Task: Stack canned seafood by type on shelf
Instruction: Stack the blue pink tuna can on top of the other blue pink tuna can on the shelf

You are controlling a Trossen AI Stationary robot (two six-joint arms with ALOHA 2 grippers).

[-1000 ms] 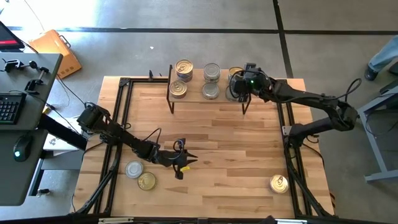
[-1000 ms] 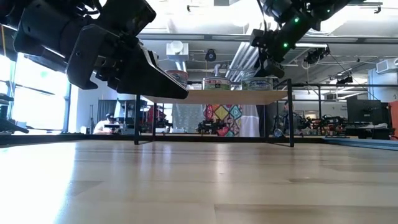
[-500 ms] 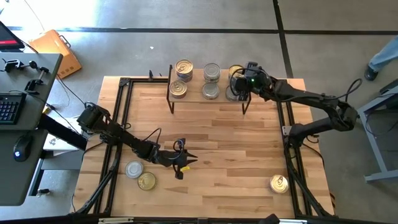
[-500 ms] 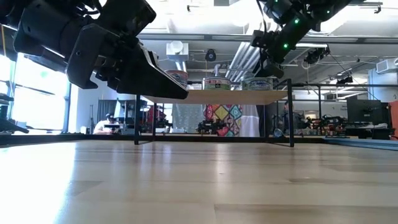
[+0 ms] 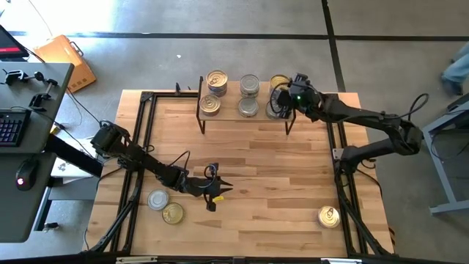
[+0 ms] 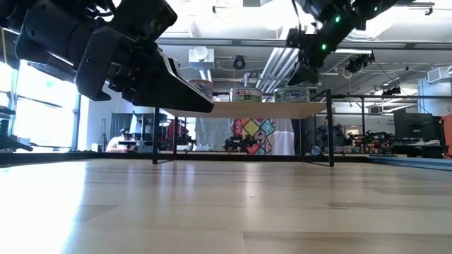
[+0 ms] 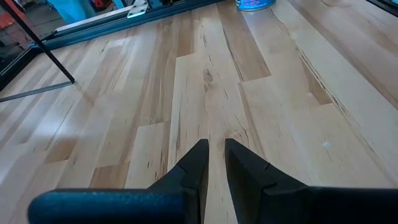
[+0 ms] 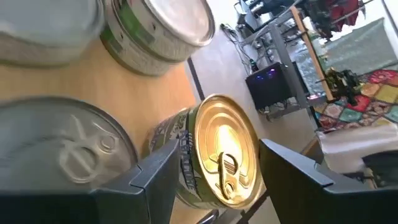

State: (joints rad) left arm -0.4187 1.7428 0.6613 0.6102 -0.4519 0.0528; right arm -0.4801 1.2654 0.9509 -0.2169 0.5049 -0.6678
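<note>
Low riser shelf [image 5: 231,94] along the far edge of the slatted table [image 5: 293,169]: pale flat wooden top, thin black metal legs. On it, short round metal tins in pairs: gold-lidded tins [image 5: 217,79] toward its left end, silver-lidded tins [image 5: 250,84] mid-shelf, another gold-lidded tin [image 5: 278,82] at its right end. Lids smooth and shiny, sides wrapped in printed labels.

Right gripper [image 5: 278,103] over the shelf's right end, dark fingers [image 8: 155,174] spread wide to either side of a pull-tab gold tin [image 8: 224,158], gripping nothing. Compared with a second ago, shifted a little toward the table's right edge and slightly higher above the shelf; tins unmoved.

Left gripper [image 5: 218,192] low over bare boards toward the near edge, fingers [image 7: 196,165] drawn almost together, only a narrow slit between, empty.

Off the shelf: a silver loose tin [image 5: 157,199] and a gold loose tin [image 5: 173,213] just beside each other toward the near left corner, a lone gold tin [image 5: 329,216] with pull tab toward the near right corner.
</note>
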